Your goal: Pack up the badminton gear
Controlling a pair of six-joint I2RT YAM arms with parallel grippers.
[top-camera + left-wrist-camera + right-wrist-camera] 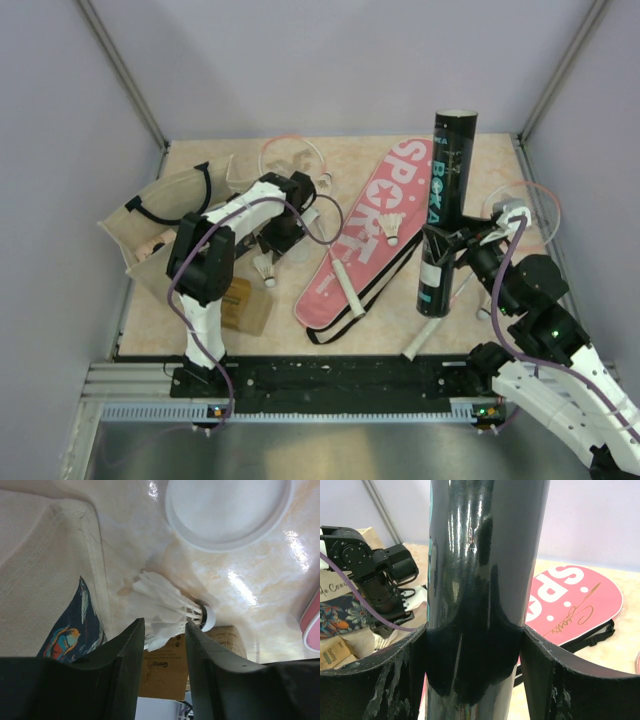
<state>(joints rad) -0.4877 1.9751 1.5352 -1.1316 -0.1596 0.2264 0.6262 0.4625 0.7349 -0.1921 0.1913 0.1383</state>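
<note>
Top view: the right gripper (445,238) is clamped on the black tube (447,190) about midway up. The tube stands nearly upright on the right half of the table (350,150), and its top end looks open. I can't tell if its base rests on the table.

The left gripper (272,245) is down over a shuttlecock (265,268) on the left half, between the tote bag (170,215) and the pink cover (370,235), just beyond the box (245,305). A second shuttlecock (390,228) lies on top of the cover at table centre.

One racket (348,288) has its head by the far edge and its grip lying across the cover. The other racket (418,345) has its head at the right edge behind the right arm and its grip toward the near edge.

Left wrist: the fingers (125,665) stand apart with the shuttlecock's feather skirt in the gap and its cork pointing away. I can't tell if they pinch it yet. The bag is on one side, with the box underneath.

Right wrist: both fingers (400,675) press flat against the tube wall, a firm hold. The cover is visible behind.

Progress: early, by my read. Nothing is packed. Both shuttlecocks are outside the tube and both rackets are outside the cover. Likely next: shuttlecock into the tube mouth.
</note>
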